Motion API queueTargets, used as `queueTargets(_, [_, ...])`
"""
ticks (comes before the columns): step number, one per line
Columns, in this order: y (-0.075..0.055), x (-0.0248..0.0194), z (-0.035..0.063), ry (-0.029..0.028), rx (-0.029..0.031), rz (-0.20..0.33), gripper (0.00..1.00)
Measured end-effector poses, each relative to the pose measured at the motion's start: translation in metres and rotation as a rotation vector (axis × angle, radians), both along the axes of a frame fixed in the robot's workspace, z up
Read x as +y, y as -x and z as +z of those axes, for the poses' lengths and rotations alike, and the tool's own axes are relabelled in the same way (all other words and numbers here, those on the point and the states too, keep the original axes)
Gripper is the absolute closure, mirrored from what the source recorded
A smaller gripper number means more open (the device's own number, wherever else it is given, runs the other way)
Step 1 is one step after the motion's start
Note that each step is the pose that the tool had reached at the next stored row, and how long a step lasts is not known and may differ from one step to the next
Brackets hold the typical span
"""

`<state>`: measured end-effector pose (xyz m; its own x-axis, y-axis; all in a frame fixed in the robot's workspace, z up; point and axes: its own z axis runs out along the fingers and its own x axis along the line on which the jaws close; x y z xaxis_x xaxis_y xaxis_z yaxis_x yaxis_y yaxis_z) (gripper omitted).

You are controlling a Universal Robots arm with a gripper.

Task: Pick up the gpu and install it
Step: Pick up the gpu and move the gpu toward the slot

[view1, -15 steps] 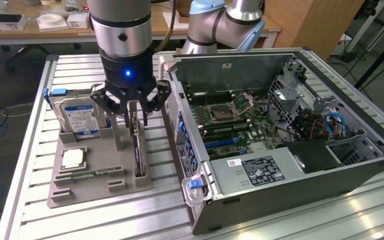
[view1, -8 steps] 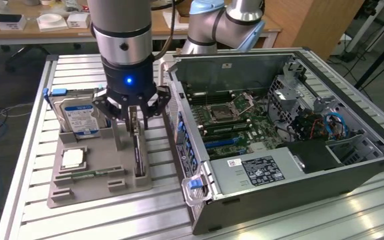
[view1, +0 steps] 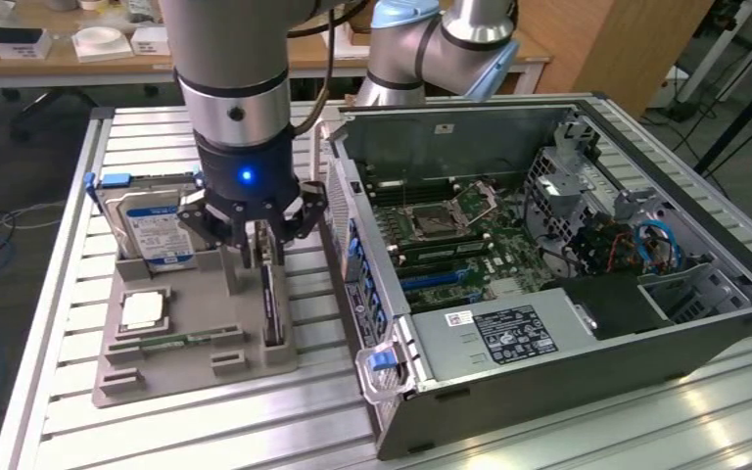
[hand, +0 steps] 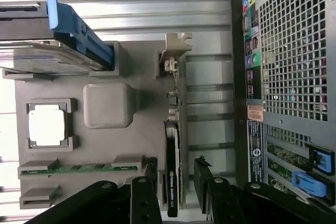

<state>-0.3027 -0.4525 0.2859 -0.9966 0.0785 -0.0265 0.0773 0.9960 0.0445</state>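
Observation:
The gpu [view1: 273, 308] stands on its long edge in a slot of the grey parts holder [view1: 173, 377]. From the wrist camera I look down on the gpu [hand: 172, 129] edge-on, a thin dark card with its silver end bracket [hand: 176, 43] at the far end. My gripper [view1: 251, 266] is lowered over the card's near end. It is open [hand: 177, 165], with one black finger [hand: 151, 169] on each side of the card and a small gap on both sides. Nothing is gripped.
The holder also carries a silver hard drive [view1: 154, 230] with a blue-white label, a square processor [view1: 144, 310] and a narrow green memory stick [view1: 180, 341]. The open computer case [view1: 689, 333] lies close on the exterior view's right, motherboard [view1: 454, 235] exposed. Its perforated rear panel [hand: 294, 51] is near the card.

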Motion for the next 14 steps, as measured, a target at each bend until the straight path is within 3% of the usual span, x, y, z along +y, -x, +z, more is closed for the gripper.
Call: queueTargets(14, [0.0,-0.0001,-0.0253,0.0001,0.0001,0.0,0.59])
